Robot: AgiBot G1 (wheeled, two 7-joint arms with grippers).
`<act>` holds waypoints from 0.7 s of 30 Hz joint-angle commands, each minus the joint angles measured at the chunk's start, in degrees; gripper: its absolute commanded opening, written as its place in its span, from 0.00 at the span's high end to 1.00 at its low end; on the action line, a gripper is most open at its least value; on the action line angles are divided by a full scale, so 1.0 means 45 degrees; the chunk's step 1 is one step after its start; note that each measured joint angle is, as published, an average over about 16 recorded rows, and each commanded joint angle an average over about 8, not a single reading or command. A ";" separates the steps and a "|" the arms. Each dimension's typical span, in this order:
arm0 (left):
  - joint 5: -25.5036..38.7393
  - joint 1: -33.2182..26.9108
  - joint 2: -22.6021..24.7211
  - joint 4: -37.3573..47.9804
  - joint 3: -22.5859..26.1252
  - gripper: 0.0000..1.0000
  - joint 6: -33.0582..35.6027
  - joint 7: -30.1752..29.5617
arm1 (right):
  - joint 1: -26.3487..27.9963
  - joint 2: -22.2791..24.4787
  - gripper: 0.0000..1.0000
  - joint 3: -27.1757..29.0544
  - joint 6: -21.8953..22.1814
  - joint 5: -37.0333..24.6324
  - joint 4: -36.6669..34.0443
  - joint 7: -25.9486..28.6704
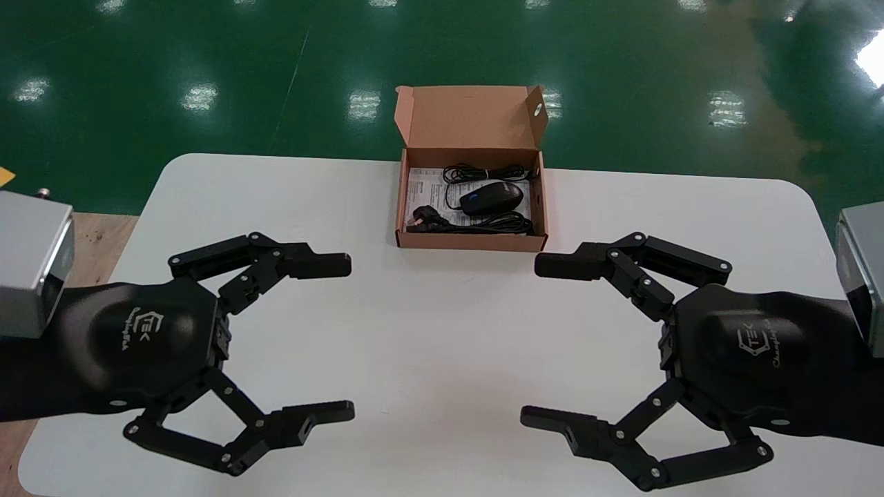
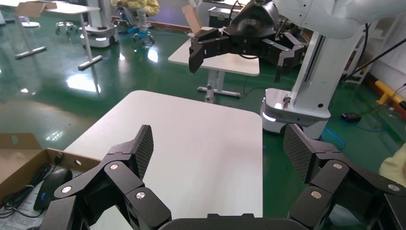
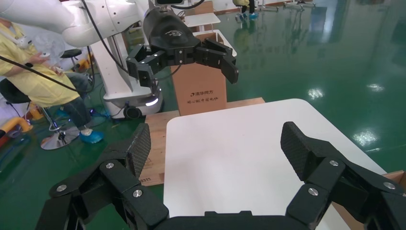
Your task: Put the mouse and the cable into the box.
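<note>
A brown cardboard box (image 1: 472, 241) sits open at the far middle of the white table (image 1: 442, 310), its lid flap standing up at the back edge. The black mouse (image 1: 492, 197) already lies inside it, on top of a printed leaflet (image 1: 420, 185) that covers the bottom. The black cable (image 1: 498, 222) is in the box too, looped partly behind the mouse and partly in front of it along the near wall, with its plug (image 1: 423, 215) at the box's left end. Nothing of the mouse or cable hangs over the rim as far as the head view shows. The left gripper (image 1: 350, 338) hovers over the near left part of the table, its fingers spread wide and holding nothing. The right gripper (image 1: 530, 340) hovers over the near right part, facing the left one, also spread wide and empty. Both are well apart from the box, with bare tabletop between them.
</note>
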 commanded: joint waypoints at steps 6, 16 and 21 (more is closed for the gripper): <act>-0.0013 -0.0035 0.0048 0.0061 0.0052 0.00 -0.0060 0.0019 | 0.0054 -0.0014 0.00 -0.0040 0.0022 -0.0051 -0.0081 -0.0032; -0.0023 -0.0056 0.0079 0.0103 0.0084 0.00 -0.0093 0.0029 | 0.0092 -0.0021 0.00 -0.0066 0.0033 -0.0080 -0.0132 -0.0048; -0.0027 -0.0060 0.0085 0.0114 0.0092 0.00 -0.0101 0.0033 | 0.0102 -0.0025 0.00 -0.0071 0.0036 -0.0087 -0.0145 -0.0052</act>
